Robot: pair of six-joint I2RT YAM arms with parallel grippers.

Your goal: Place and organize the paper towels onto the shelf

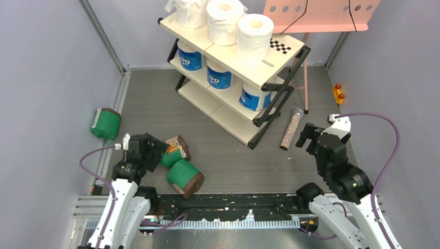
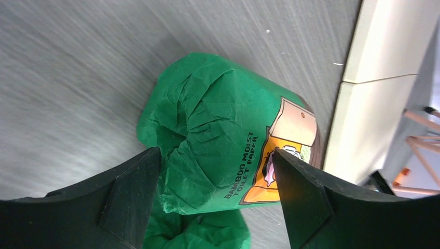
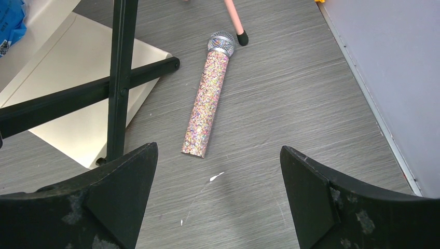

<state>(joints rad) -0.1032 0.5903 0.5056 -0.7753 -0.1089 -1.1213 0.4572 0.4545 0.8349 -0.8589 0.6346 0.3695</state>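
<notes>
From above, your shelf (image 1: 244,65) carries white rolls (image 1: 224,21) on top and blue rolls (image 1: 219,77) beneath; green rolls (image 1: 184,177) lie left of it.
Left wrist: your left gripper (image 2: 215,152) stands open astride one green roll (image 2: 218,124) marked "BAMBOO MOIST TOILET PAPER".
Right wrist: your right gripper (image 3: 218,147) gapes wide by the shelf's foot.

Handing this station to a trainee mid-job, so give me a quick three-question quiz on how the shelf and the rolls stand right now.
1. How many green rolls are not on the shelf?
2. True or false: a white roll sits on the shelf's bottom tier.
3. What lies on the floor below the right gripper? A) the speckled tube B) a blue roll C) a white roll

Key: 1 three; 2 false; 3 A.
</notes>
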